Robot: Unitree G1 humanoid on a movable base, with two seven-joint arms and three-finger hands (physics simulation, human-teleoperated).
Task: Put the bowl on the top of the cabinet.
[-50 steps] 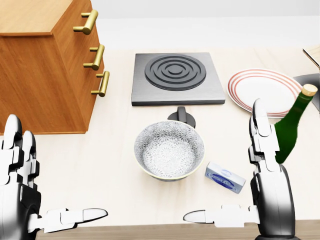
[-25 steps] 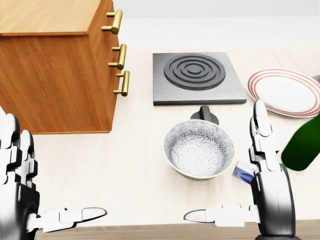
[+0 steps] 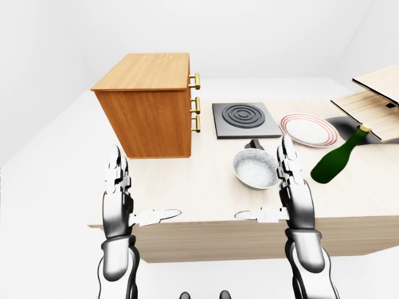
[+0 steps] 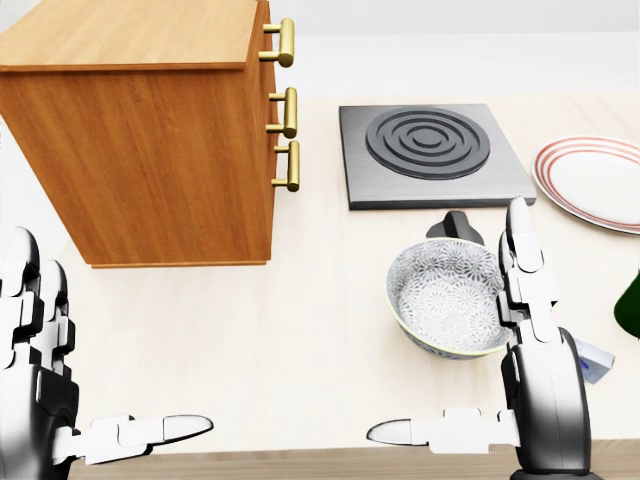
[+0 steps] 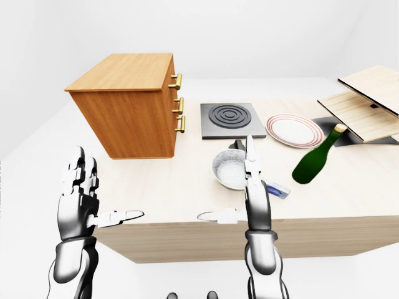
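The right robot hand (image 4: 470, 400) is open and empty, fingers upright and thumb out, with the bowl (image 4: 447, 297) just beyond its fingertips and a little to their left, so it is the nearer one. The left robot hand (image 4: 60, 390), equally open, stands well apart from the bowl. The pale bench (image 4: 300, 330) carries the cabinet (image 4: 150, 120) beyond the left robot hand, its flat top bare

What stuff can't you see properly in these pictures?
- Small blue and white box: mostly hidden behind the silver right hand in the head view.
- Dark green glass bottle: cut off by the head view's right edge.
- Patterned grey bowl: its right rim is covered by that hand.
- Wooden cabinet: the drawers' contents are hidden.
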